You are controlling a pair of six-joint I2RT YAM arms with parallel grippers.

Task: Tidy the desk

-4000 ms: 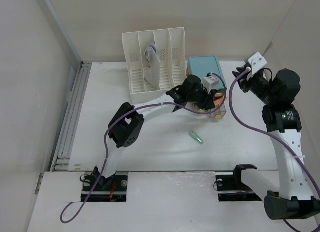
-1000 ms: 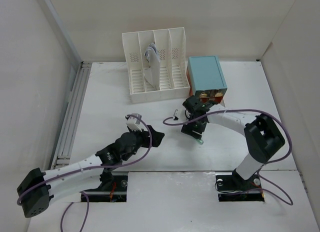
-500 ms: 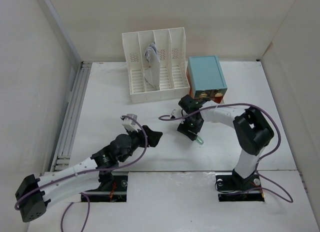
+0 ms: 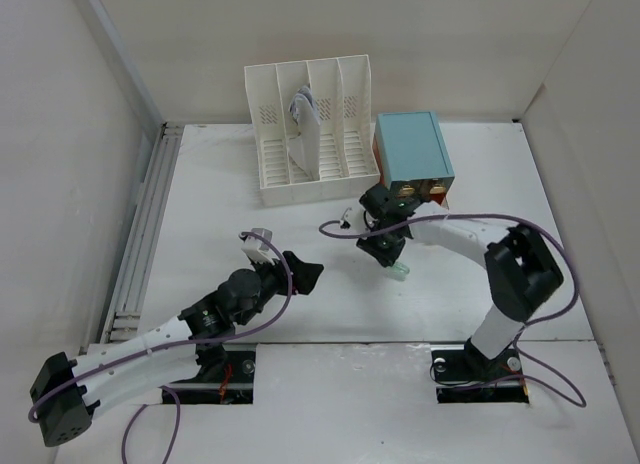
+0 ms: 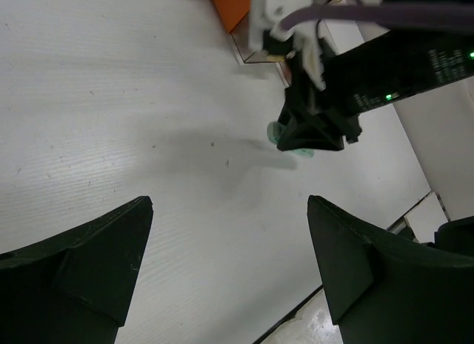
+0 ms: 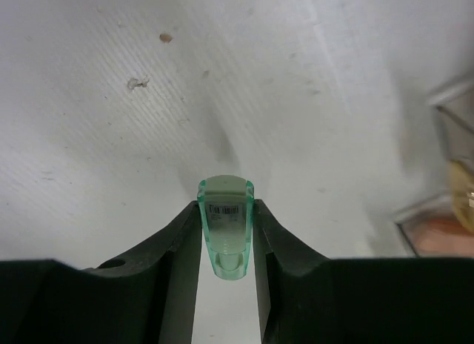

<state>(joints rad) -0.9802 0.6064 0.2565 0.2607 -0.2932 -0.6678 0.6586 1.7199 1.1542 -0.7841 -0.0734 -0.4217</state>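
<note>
Right claw (image 6: 226, 210): clenched on a small clear-green plastic piece (image 6: 226, 229). One finger (image 6: 174, 247) presses each side. The piece stands lengthwise between the fingers, its rounded end poking out past the tips. A small white barcode label (image 6: 224, 209) sits on its upper face.

From above, the right claw (image 4: 390, 254) points down at the bench (image 4: 230, 214), with the green piece (image 4: 400, 271) at its tip. It may be touching the surface or held just above it; the view is too coarse to tell.

Just beyond the claw stands a drawer box (image 4: 412, 149) with a teal top, its lower drawer fronts orange-brown and facing the arms. Left of the box, near it, is a white slotted file rack (image 4: 310, 129) holding pale sheets (image 4: 305, 134) in one middle slot.

Left claw (image 5: 229, 270): released, fingers (image 5: 81, 262) spread wide, nothing between them. It hangs low over bare bench, aimed toward the right claw. From above, the left claw (image 4: 305, 274) lies near the right one but apart from it.

The bench is a wide matte white top that fills the middle of the overhead view. Grey rails (image 4: 140, 234) run along its left edge. A purple cable (image 4: 340, 229) loops off the right wrist.
</note>
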